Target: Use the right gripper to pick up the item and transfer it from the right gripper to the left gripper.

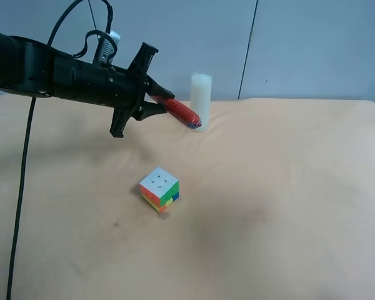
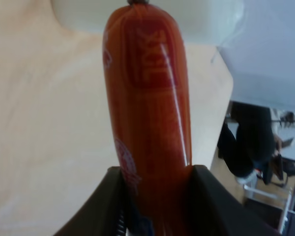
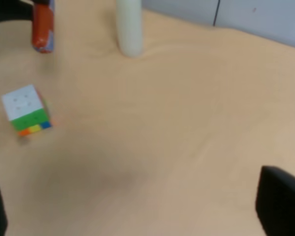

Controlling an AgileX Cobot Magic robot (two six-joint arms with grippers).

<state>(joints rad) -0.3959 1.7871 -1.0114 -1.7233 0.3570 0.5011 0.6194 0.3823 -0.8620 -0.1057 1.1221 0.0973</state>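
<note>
The slim red-orange sausage-shaped tube (image 1: 180, 111) hangs in the air above the beige table (image 1: 287, 187), near the tall white cylinder (image 1: 201, 100) but not touching it. My left gripper (image 1: 159, 102) clamps one end of it — my right gripper (image 3: 137, 211) stands wide apart, empty. I judge it best to hold firm and level and not swing toward the cylinder — it could tip.

red tube (image 1: 182, 114), aloft, in L claw (image 1: 163, 101)

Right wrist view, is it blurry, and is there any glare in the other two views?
Right wrist view: soft throughout, the multicoloured puzzle cube has smeared edges. Left wrist view: a thin white glare streak runs along the red-orange sausage-shaped tube. Exterior high view: sharp, evenly lit, no glare.
</note>
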